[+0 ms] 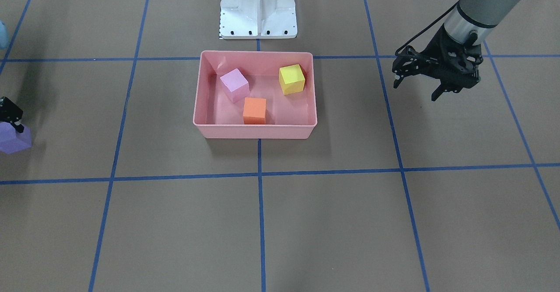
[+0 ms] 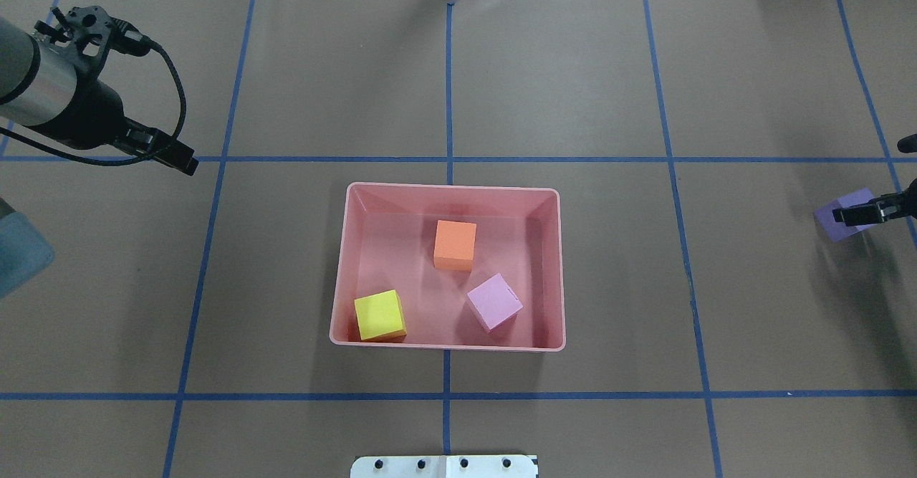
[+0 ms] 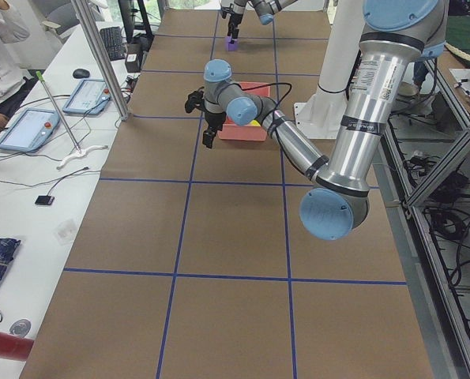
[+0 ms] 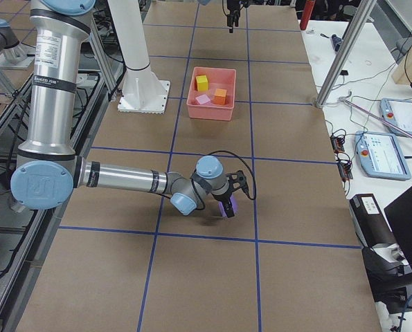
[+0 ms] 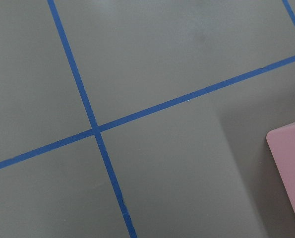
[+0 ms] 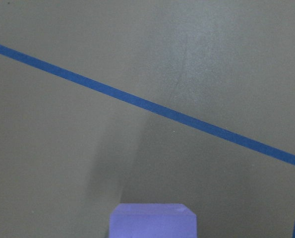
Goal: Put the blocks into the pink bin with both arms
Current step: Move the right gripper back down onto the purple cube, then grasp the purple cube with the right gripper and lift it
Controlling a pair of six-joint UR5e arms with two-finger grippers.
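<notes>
The pink bin (image 1: 256, 54) (image 2: 451, 187) sits at the table's middle. In it lie the yellow block (image 1: 292, 79) (image 2: 380, 314), the orange block (image 1: 254, 110) (image 2: 455, 244) and the light pink block (image 1: 234, 85) (image 2: 494, 302). My right gripper (image 2: 870, 211) (image 1: 11, 119) is far out at my right, open just over the violet block (image 2: 839, 221) (image 1: 13, 139) (image 6: 152, 220), which rests on the table. My left gripper (image 1: 418, 88) (image 2: 175, 155) is open and empty, raised well off to the bin's left. A bin corner (image 5: 291, 163) shows in the left wrist view.
The white base stand (image 1: 258, 12) (image 2: 444, 466) is just behind the bin on my side. Blue tape lines (image 1: 260, 174) divide the brown table. A side bench with tablets (image 3: 29, 126) and an aluminium post (image 3: 100, 55) runs along the far edge.
</notes>
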